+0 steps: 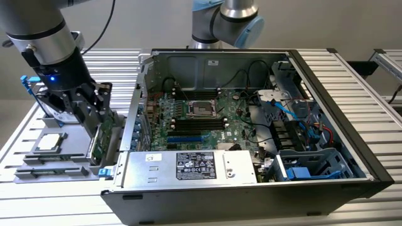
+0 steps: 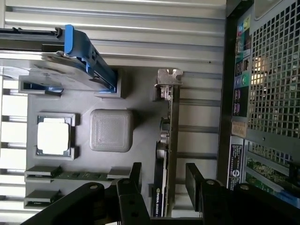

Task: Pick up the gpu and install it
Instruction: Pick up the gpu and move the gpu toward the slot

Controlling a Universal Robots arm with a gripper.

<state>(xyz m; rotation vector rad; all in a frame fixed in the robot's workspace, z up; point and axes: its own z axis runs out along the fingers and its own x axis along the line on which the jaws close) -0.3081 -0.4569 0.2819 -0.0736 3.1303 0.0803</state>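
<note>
Jaws stand apart and hold nothing: the gripper hangs low over the grey tray on the bench, left of the open computer case, with one finger on either side of the gpu. That card stands on edge in the tray's slot, directly beneath and between the jaws, its long axis running near to far alongside the case wall. A gap shows on each side, so I judge nothing touches it yet.
</note>
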